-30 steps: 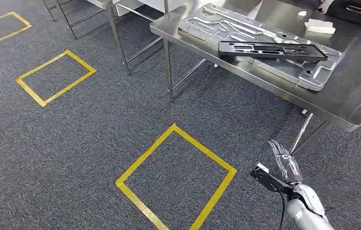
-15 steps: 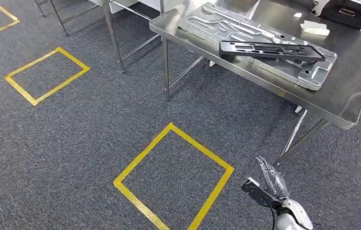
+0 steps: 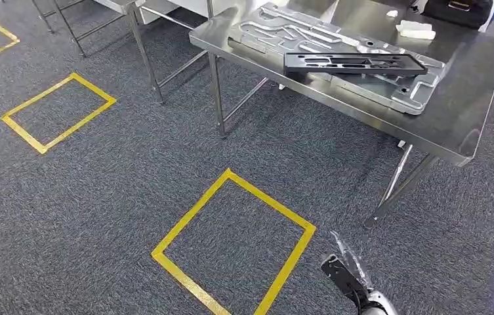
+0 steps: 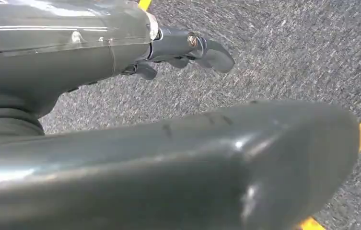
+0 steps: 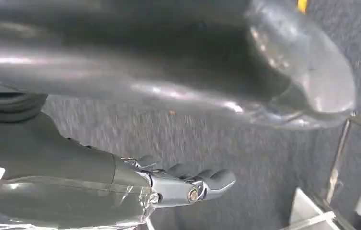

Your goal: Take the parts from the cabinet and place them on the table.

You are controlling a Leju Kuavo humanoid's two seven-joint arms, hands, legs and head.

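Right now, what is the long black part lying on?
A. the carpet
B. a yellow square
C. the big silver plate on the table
C. The long black part lies across the big silver plate on the steel table, off the carpet.

Three yellow tape squares (image 3: 234, 245) are marked on the carpet; two parts, one grey (image 3: 421, 88) and one black (image 3: 353, 63), are laid on one steel table (image 3: 467, 118).

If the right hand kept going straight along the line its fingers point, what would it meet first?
Probably nothing close: the right hand points forward and up-left over bare carpet, toward the steel table. Depth is unclear; the table may sit higher.
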